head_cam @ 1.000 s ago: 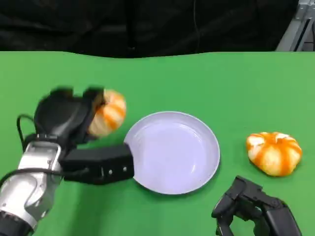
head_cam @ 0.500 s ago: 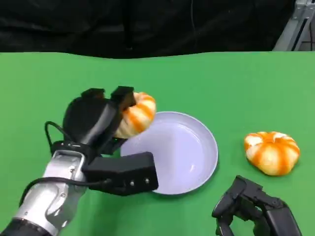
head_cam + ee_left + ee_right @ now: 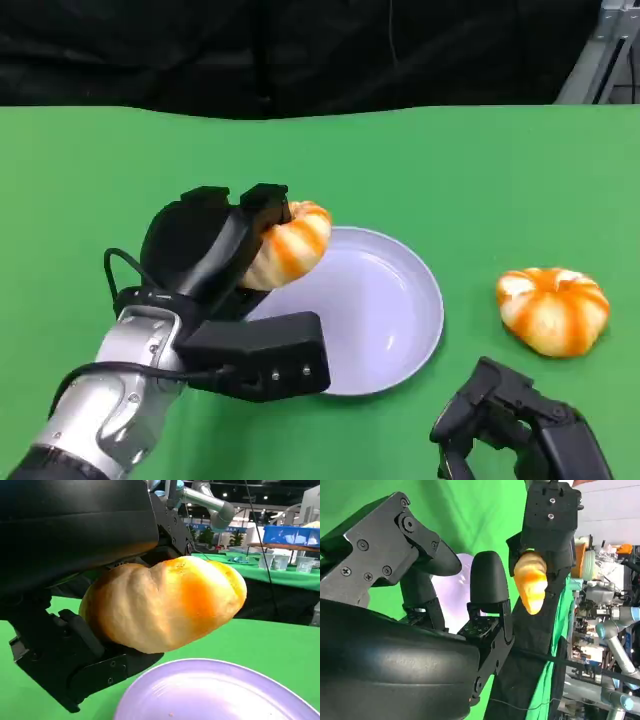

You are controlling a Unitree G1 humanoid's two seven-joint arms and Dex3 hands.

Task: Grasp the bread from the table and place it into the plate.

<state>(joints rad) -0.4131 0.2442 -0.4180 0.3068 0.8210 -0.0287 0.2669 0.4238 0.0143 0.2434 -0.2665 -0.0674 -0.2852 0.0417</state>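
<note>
Held above the table's near edge, your right hand (image 3: pixel 520 425) is sitting with its fingers apart and holding nothing, keeping out of the way. Just beyond, your left hand (image 3: pixel 205 250) is gripping one bread (image 3: pixel 288 245) from the side and holding it above the left rim of the single lilac plate (image 3: pixel 400 310), probably so a release drops it inside. Farther right, a second bread roll (image 3: pixel 553 310) is lying on the green table (image 3: pixel 480 170), making two in all.
</note>
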